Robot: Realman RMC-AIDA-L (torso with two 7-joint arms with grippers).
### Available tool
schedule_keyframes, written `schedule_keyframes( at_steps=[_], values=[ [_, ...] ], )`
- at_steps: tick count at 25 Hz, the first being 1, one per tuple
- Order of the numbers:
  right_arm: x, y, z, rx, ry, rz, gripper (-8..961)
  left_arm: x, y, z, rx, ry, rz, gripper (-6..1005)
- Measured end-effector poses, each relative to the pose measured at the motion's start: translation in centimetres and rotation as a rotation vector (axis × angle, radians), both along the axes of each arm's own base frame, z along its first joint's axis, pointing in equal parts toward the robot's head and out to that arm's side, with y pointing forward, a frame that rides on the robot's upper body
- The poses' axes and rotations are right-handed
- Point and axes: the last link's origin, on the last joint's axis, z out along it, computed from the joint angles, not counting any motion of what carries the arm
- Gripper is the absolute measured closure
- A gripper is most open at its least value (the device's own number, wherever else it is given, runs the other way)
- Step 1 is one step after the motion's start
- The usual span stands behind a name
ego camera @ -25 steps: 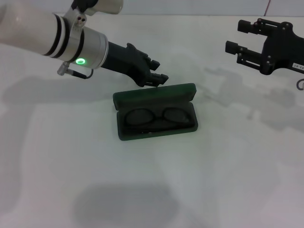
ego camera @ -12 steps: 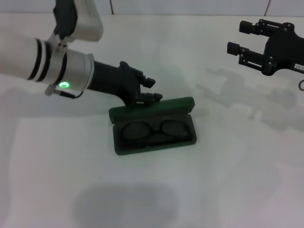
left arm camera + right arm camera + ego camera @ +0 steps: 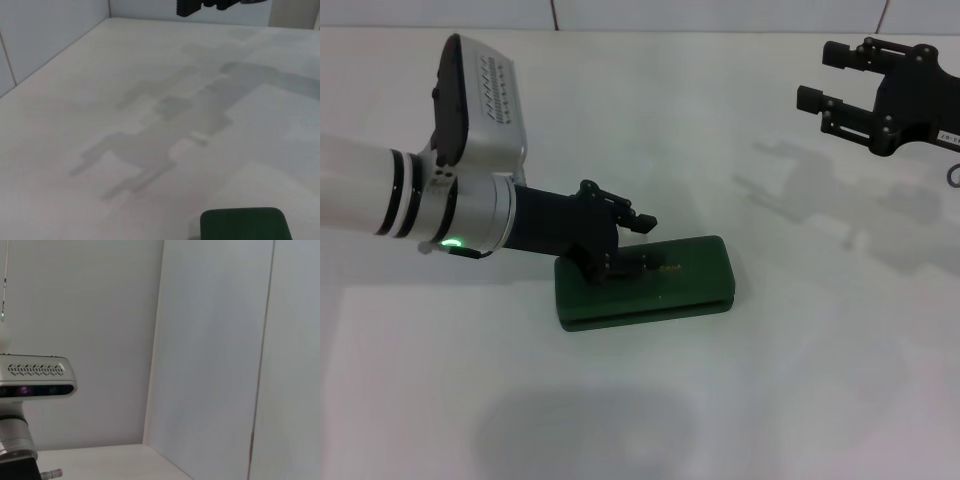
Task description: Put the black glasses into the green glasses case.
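since your left gripper [image 3: 630, 240] sits right over the lid of the green glasses case [image 3: 645, 283], that's the relation everything turns on: the case lies directly under the fingers, its long axis running left-right across the tabletop [image 3: 800, 380], slightly angled. fingers look about half open, lower one touching or nearly touching the lid near its left-centre, not wrapped around anything. can't confirm actual contact from the head view.

case is shut, lid flat on the base, seam visible along the front edge. the black glasses aren't visible anywhere on the tabletop; my judgement is they're inside the closed case, but you can't verify that with the lid down. left wrist view only catches one rounded end of the case at the frame edge, no fingers.

right gripper [image 3: 835, 85] is parked well apart, raised over the far right, fingers spread open and empty. left arm is clearly the nearer one.

judgement: task looks essentially done. lift the left straight up off the lid so the case doesn't skid or pop open.
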Motion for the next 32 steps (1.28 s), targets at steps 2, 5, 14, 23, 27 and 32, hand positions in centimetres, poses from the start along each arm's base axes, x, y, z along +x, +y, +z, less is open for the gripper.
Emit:
schedule_keyframes(
  at_steps=[2,5,14,23,27,32],
  values=[
    [-0.1,0.0,0.0,0.0,-0.002,0.003,354,0.2,0.0,0.1,0.008,-0.025,-0.001,553],
    [-0.3,-0.2,-0.2,-0.013,-0.005,0.017,353,1.1,0.1,1.0,0.041,-0.143,-0.001,548],
    [-2.2,-1.9,-1.5,-0.163,0.003,0.13,351,1.0,-3.2,7.4,0.074,-0.574,-0.04,453],
    [-3.3,-4.4,-4.2,-0.365,0.021,0.201,349,-2.1,-7.2,7.0,0.087,-0.569,-0.067,249],
    [-3.1,-5.0,-5.5,-0.383,-0.002,0.222,270,-3.0,-8.3,6.9,0.097,-0.569,-0.062,165],
    [-3.4,-5.2,-6.1,-0.342,0.023,0.267,104,-4.0,-9.5,7.3,0.102,-0.57,-0.049,106]
  ],
)
